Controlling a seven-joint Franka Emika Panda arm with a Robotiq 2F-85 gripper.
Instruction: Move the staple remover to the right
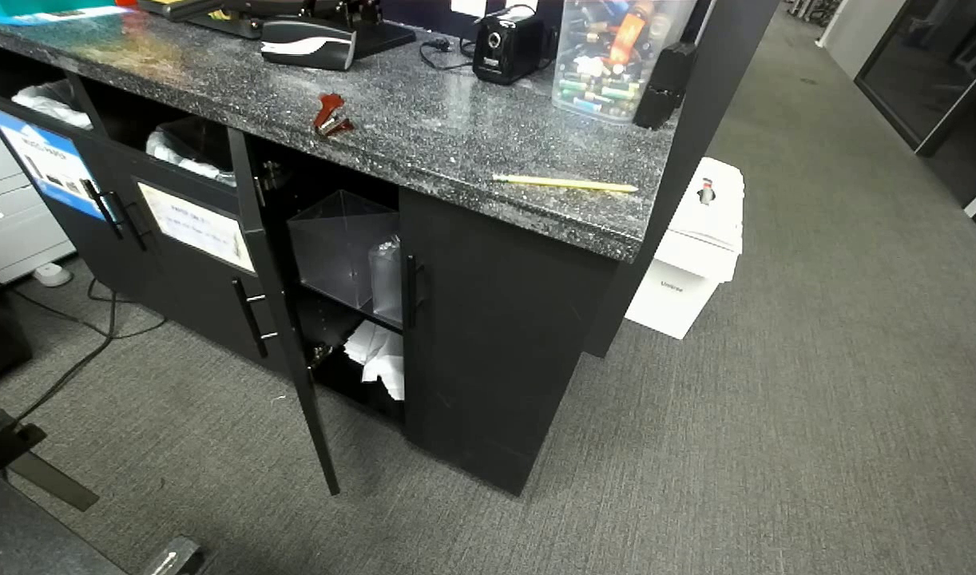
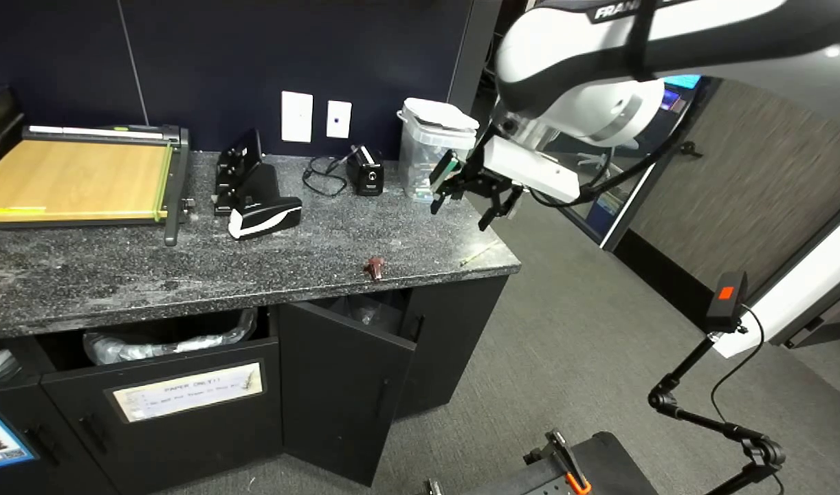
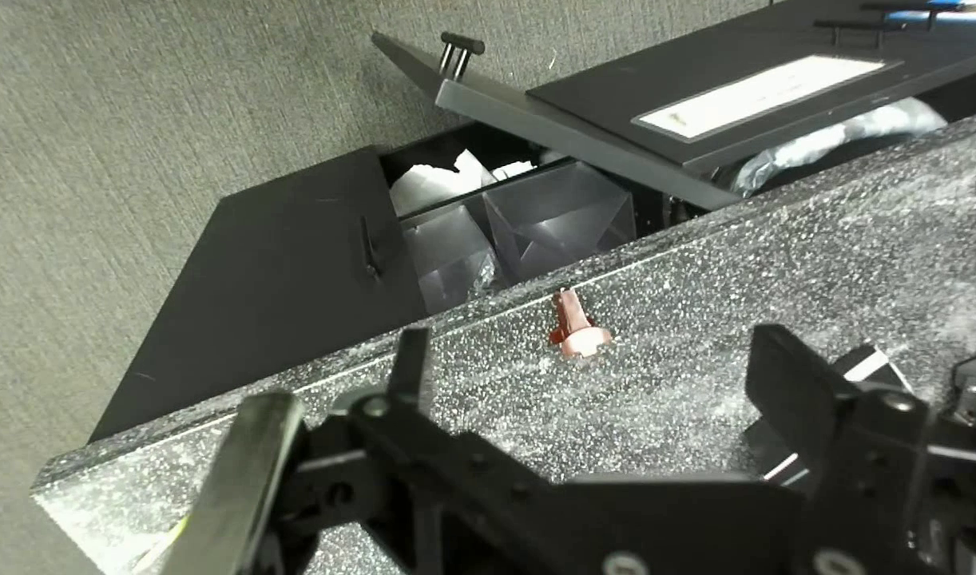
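The staple remover, small and reddish brown, lies on the speckled grey counter near its front edge. It shows in both exterior views [image 1: 327, 106] [image 2: 374, 267]. In the wrist view the staple remover [image 3: 577, 327] appears between the two finger tips but beyond them, not touched. My gripper [image 2: 460, 214] is open and empty, held above the counter's right end, to the right of and above the staple remover in that exterior view. In the wrist view the gripper [image 3: 590, 347] has its fingers wide apart. The gripper is out of view in the remaining exterior view.
A yellow pencil [image 1: 565, 184] lies near the counter's right corner. Behind stand a clear bin of batteries [image 1: 608, 60], a black pencil sharpener [image 2: 366, 172] and a black-and-white stapler [image 2: 265, 216]. A paper cutter [image 2: 76, 179] is far left. A cabinet door [image 2: 344, 392] hangs open below.
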